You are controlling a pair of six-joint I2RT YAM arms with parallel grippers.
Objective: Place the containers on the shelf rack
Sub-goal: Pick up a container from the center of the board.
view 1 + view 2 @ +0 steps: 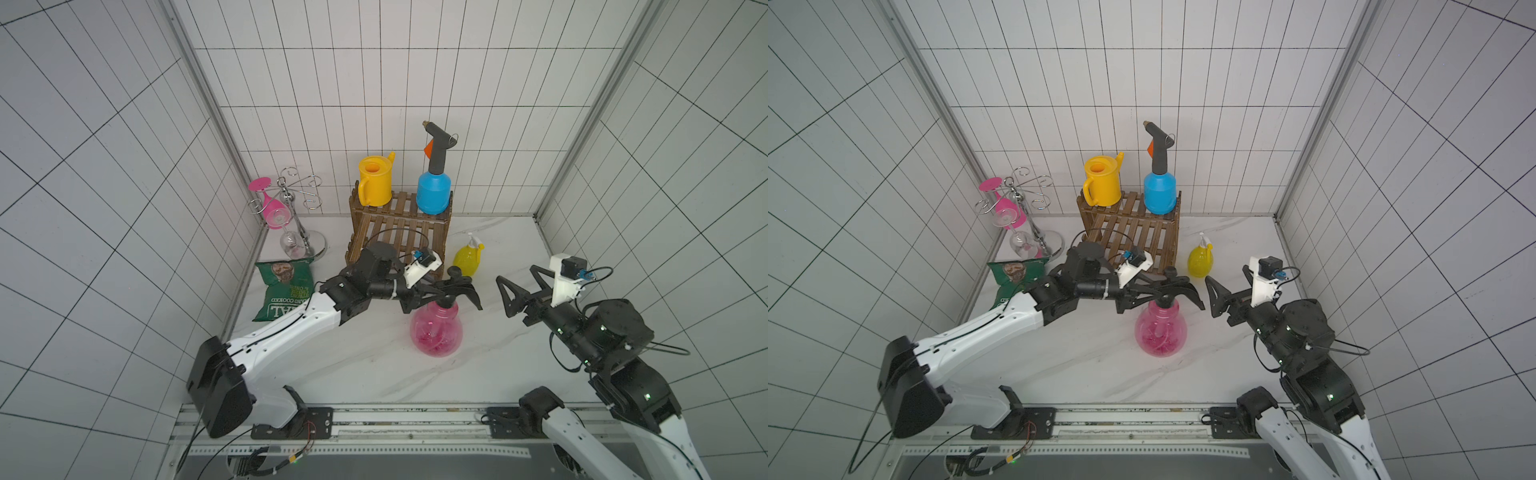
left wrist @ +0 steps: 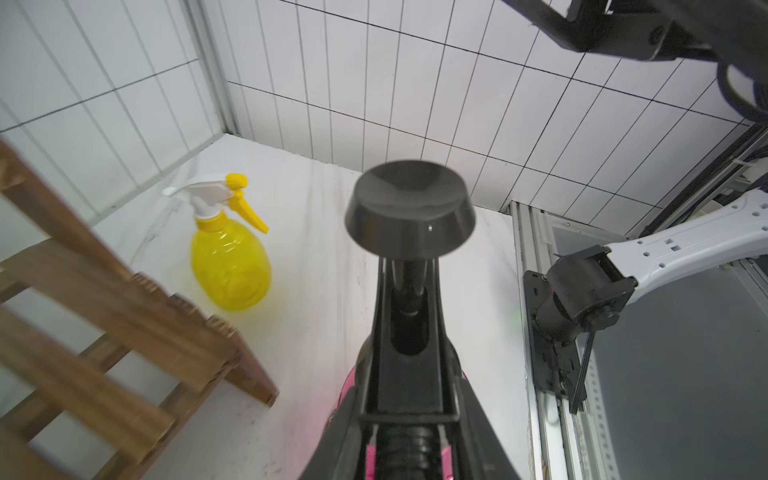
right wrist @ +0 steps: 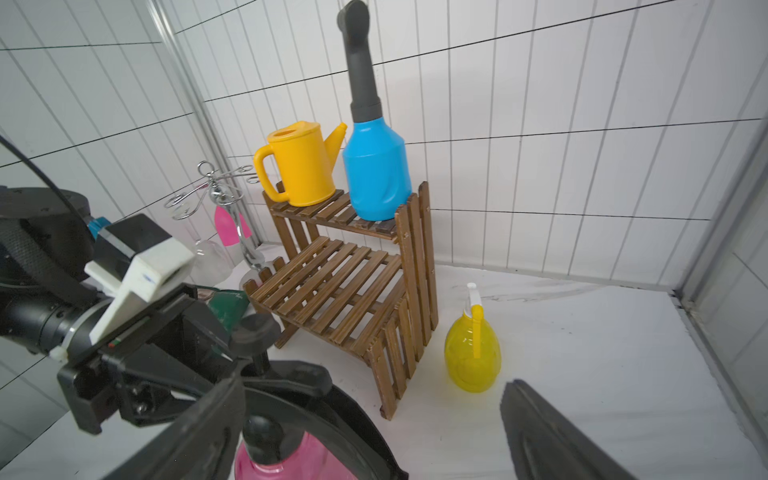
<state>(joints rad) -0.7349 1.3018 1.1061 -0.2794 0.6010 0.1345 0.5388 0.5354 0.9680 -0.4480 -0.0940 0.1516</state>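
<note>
Two are done — the yellow watering can [image 1: 376, 180] and blue bottle [image 1: 433, 193] stand on the shelf rack [image 1: 399, 232], top shelf. In front of it, the left gripper [image 1: 446, 297] pinches the pink sprayer [image 1: 436, 332] by its neck. The small yellow bottle [image 1: 468, 259] waits beside the rack — the right gripper [image 1: 516, 273] is wide open, empty.

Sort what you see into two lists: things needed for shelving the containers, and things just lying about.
Job: shelf rack, yellow watering can, blue bottle, pink sprayer, small yellow bottle.
Lying about: green crisp bag, pink wine glass, clear glass, chrome glass stand.
</note>
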